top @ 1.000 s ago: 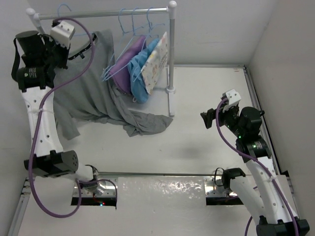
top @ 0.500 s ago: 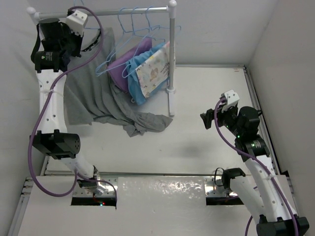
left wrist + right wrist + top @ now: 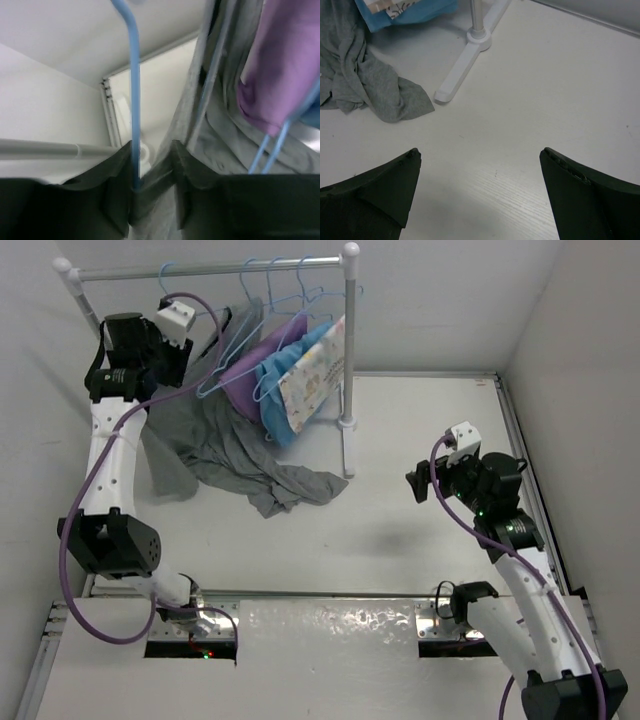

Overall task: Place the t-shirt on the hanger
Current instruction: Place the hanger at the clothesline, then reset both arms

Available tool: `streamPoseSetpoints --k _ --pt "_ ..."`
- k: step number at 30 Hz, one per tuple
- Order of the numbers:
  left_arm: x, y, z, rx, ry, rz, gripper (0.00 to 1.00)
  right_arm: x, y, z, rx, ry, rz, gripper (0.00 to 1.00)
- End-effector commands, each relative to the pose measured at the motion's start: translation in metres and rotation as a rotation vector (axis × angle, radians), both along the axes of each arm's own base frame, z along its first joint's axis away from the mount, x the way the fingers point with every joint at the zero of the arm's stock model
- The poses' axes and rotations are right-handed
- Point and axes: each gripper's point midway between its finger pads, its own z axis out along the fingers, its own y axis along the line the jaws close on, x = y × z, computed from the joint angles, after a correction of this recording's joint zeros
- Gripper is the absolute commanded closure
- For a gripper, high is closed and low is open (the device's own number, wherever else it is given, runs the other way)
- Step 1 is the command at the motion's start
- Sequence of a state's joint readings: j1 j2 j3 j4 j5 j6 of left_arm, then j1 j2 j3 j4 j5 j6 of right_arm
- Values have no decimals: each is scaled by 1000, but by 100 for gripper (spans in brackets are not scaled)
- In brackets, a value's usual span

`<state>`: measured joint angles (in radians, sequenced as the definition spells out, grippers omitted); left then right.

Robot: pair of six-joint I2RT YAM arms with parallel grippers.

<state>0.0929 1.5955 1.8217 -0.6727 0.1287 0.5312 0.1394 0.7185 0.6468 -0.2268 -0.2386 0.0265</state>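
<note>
- White tabletop (image 3: 420,420), white walls on 3 sides; rack rail (image 3: 200,267) ran across the far end.
- Rail carried 3 other garments on their own hangers: purple garment (image 3: 250,375), light-blue garment (image 3: 275,395), floral garment (image 3: 312,370), packed side by side.
- T-shirt (image 3: 235,455): upper part rose to the rail just left of the purple garment, and the lower part lay bunched on the tabletop below.
- Hanger (image 3: 133,75): its blue wire neck ran straight down into the gap of the left tool (image 3: 151,150), with grey fabric crowded in beside it.
- Left tool: fingers (image 3: 117,200) stood a little apart with wire and cloth between them. I could not tell whether they gripped or were merely around the wire.
- Right tool (image 3: 480,152): jaws wide apart, nothing between them. It hovered over bare tabletop, well apart from the rack.
- Whether both shoulders sat on the hanger was hidden by folds.
- Judgement: the step in hand was the last one, with the dressed hanger parked at the rail and about to be let go.
- Next move, as judged: spread the left tool fully, then draw it back along the wire neck, not sideways, so that neither the hook nor the collar is dragged off.
- Risk: the weight of cloth on the tabletop could pull 1 shoulder off.
</note>
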Motion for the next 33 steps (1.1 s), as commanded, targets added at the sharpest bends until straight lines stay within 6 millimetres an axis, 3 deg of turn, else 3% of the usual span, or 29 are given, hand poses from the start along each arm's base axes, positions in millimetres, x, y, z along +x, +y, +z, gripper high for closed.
streamPoseSetpoints --k 1,5,6,8,9,13,19,21,22,23,26,28,29,30,31,33 --pt "-18 -15 31 -9 -104 -73 59 3 -3 -6 -3 36 -19 1" --pt "-40 -23 26 -31 -82 -100 44 0 -2 -16 8 65 -20 1" --pt "-45 -24 25 -35 -76 -103 32 -1 -2 -22 11 79 -21 1" --pt "-64 -25 23 -36 -73 -98 25 -2 -1 -30 18 109 -25 1" --pt "-70 -22 22 -28 -73 -76 2 -2 -1 -36 27 131 -34 1" --pt "-108 -6 28 5 -101 25 0 -2 -3 -63 41 218 -71 1" --pt "-158 13 19 63 -92 145 0 -5 -13 -94 55 274 -157 1" --pt "-168 9 -2 41 -35 133 0 -7 -19 -104 63 279 -202 1" --pt "-177 -4 -29 3 28 78 0 -4 -20 -102 76 256 -221 1" --pt "-182 -37 -46 -82 72 -83 0 -5 -26 -109 79 256 -263 1" --pt "-218 -89 -109 -172 253 -409 0 -2 -30 -106 151 198 -327 1" --pt "-230 -91 -138 -168 309 -447 0 1 -33 -98 189 142 -351 1" --pt "-232 -89 -148 -149 321 -452 0 -2 -35 -103 195 143 -366 1" --pt "-223 -83 -153 -97 297 -453 0 -1 -39 -102 199 131 -393 1" --pt "-223 -76 -176 -91 337 -407 0 -2 -40 -99 205 115 -399 1" --pt "-214 -58 -195 -40 351 -314 0 -6 -46 -104 196 111 -428 1"
